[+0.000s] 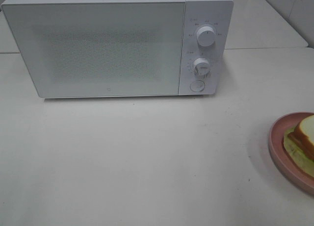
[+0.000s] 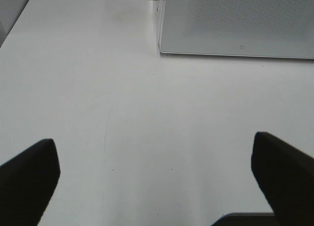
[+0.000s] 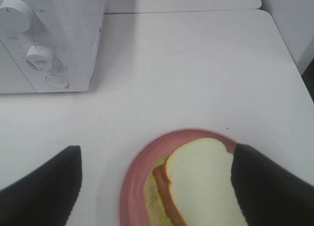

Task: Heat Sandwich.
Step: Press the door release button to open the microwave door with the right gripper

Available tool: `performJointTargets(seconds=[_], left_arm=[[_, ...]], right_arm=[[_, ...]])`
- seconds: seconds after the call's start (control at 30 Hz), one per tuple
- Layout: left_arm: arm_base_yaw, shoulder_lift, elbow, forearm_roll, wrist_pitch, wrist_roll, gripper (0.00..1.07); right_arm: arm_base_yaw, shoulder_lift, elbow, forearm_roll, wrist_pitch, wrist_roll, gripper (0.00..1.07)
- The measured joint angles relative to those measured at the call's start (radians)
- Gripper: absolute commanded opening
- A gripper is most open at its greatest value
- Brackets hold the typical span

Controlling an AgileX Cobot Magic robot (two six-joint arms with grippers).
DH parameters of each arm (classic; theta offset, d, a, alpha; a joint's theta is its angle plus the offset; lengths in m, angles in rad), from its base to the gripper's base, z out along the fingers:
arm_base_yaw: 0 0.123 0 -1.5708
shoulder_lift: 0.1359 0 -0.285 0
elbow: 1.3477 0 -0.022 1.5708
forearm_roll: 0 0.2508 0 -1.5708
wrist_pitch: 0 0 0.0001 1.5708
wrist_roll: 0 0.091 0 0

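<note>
Sandwich (image 1: 301, 140): lies on a round pink plate (image 1: 277, 142) at the right edge of the counter (image 1: 137, 162), well apart from the microwave (image 1: 108, 44). White bread faces up, with reddish and pale green filling showing at its side.

Microwave: stands at the back of the counter, door closed, two dials (image 1: 206, 36) and a round button (image 1: 197, 86) on its right panel.

Left gripper (image 2: 153, 145): jaws spread wide over bare counter, holding nothing.

Right gripper (image 3: 157, 150): jaws spread wide, both fingers high above the counter, nothing gripped. It does not touch the bread.
</note>
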Motion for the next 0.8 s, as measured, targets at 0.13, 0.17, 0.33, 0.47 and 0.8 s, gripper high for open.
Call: performJointTargets(seconds=[0.13, 0.17, 0.33, 0.47, 0.8], left_arm=[[0.000, 0.000, 0.000, 0.000, 0.000, 0.000, 1.00], [0.000, 0.000, 0.000, 0.000, 0.000, 0.000, 1.00], [0.000, 0.000, 0.000, 0.000, 0.000, 0.000, 1.00], [0.000, 0.000, 0.000, 0.000, 0.000, 0.000, 1.00], [0.000, 0.000, 0.000, 0.000, 0.000, 0.000, 1.00]], right_arm=[[0.000, 0.106, 0.000, 0.000, -0.134, 0.000, 0.76], [0.000, 0.106, 0.000, 0.000, -0.134, 0.000, 0.76], [0.000, 0.209, 0.000, 0.000, -0.282, 0.000, 0.76], [0.007, 0.276, 0.006, 0.000, -0.408, 0.000, 0.76], [0.162, 0.445, 0.120, 0.158, -0.832, -0.119, 0.76]])
